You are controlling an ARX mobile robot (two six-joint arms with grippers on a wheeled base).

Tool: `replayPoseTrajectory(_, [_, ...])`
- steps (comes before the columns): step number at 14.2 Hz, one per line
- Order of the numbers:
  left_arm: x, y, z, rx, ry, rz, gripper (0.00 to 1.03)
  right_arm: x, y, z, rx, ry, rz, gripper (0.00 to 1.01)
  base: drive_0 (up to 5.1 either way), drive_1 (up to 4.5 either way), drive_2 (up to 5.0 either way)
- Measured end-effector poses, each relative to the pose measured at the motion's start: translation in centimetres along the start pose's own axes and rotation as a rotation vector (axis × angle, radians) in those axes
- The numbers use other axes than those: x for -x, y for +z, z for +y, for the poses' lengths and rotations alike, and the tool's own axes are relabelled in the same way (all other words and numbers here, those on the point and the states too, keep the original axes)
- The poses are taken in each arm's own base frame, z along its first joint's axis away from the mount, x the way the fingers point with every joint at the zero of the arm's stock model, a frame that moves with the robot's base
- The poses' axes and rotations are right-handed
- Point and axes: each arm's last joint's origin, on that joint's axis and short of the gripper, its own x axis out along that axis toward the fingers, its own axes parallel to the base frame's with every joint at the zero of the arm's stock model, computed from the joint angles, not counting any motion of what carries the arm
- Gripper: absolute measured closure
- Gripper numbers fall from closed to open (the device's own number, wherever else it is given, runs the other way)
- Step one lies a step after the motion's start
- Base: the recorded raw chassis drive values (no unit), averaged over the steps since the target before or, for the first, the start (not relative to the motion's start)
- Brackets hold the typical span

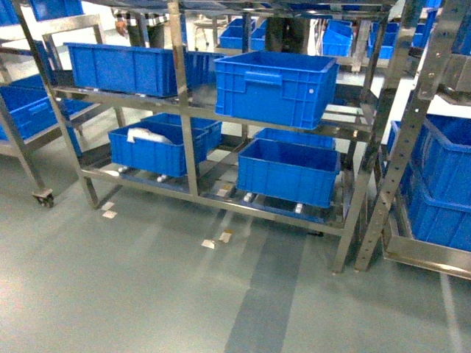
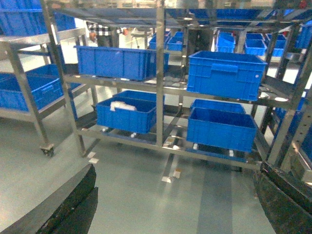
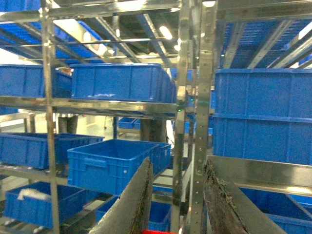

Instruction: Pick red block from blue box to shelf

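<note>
A sliver of the red block (image 3: 158,232) shows at the bottom edge of the right wrist view, between the two fingers of my right gripper (image 3: 178,163), which is shut on it. That gripper is held up in front of the shelf (image 3: 204,97), near a slotted upright. The shelf's steel tiers (image 1: 199,110) fill the head view, where neither gripper shows. My left gripper (image 2: 178,204) hangs wide open over the grey floor with nothing between its fingers, facing the shelf (image 2: 160,73). Blue boxes are in view.
Blue ribbed crates (image 1: 276,84) stand on the shelf's tiers; one low crate (image 1: 158,147) holds something white. A second rack with crates (image 1: 434,176) stands at the right and a castor-wheeled rack (image 1: 44,197) at the left. Paper scraps (image 1: 217,239) lie on the floor.
</note>
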Motion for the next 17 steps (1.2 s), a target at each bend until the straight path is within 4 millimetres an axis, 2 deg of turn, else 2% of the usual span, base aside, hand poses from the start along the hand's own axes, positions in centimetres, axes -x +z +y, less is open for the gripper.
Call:
replayPoseTrajectory(6, [0.00,0.01,0.00,0.000,0.001,-0.001,0.05,0.00,-0.02,0.00,0.000,-0.001,0.002,0.74,-1.4,-1.41,-1.4])
replayPoseTrajectory(17, [0.00,-0.01,0.01,0.000,0.002,0.002,0.05,-0.02,-0.08,0.02,0.000,0.005,0.006,0.74,-4.1,4.47,-0.6])
